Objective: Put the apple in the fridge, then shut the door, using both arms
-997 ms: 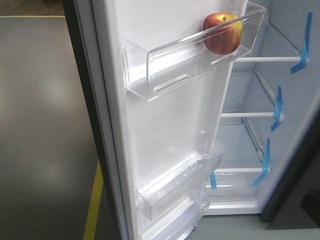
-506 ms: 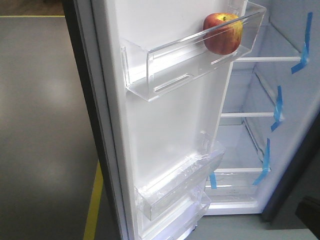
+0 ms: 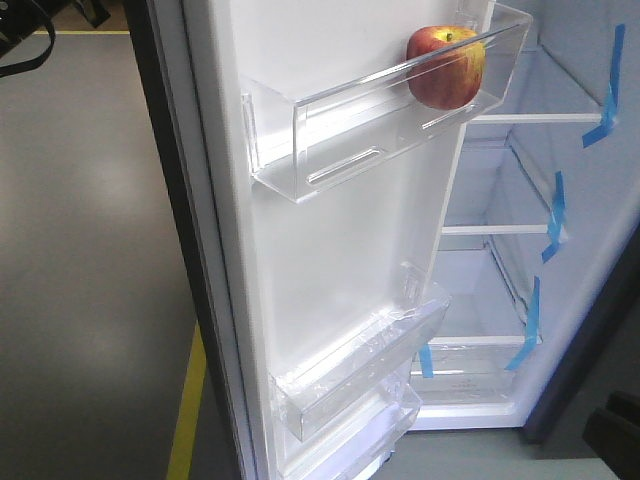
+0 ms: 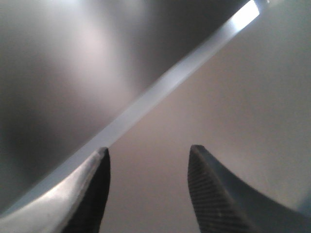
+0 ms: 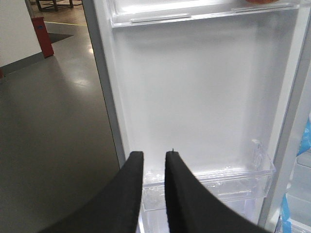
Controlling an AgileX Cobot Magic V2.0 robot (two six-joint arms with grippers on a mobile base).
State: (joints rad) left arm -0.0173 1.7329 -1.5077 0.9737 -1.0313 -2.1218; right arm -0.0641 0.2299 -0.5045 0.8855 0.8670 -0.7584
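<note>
Grey polished floor (image 3: 90, 250) with a yellow line (image 3: 188, 400) lies left of the fridge (image 3: 590, 160), whose door (image 3: 330, 260) stands open toward you. The apple (image 3: 445, 67) sits in the upper clear bin (image 3: 300, 140) on its white inner face, at the end nearest the shelves. Your left gripper (image 4: 148, 155) has its fingers spread wide around nothing, facing a blurred grey surface crossed by a bright strip (image 4: 160, 92), while your right gripper (image 5: 154, 158) has its fingers drawn nearly together, only a thin slit between them and nothing held, pointing at the door's inner face just above the lower bin (image 5: 218, 182).
</note>
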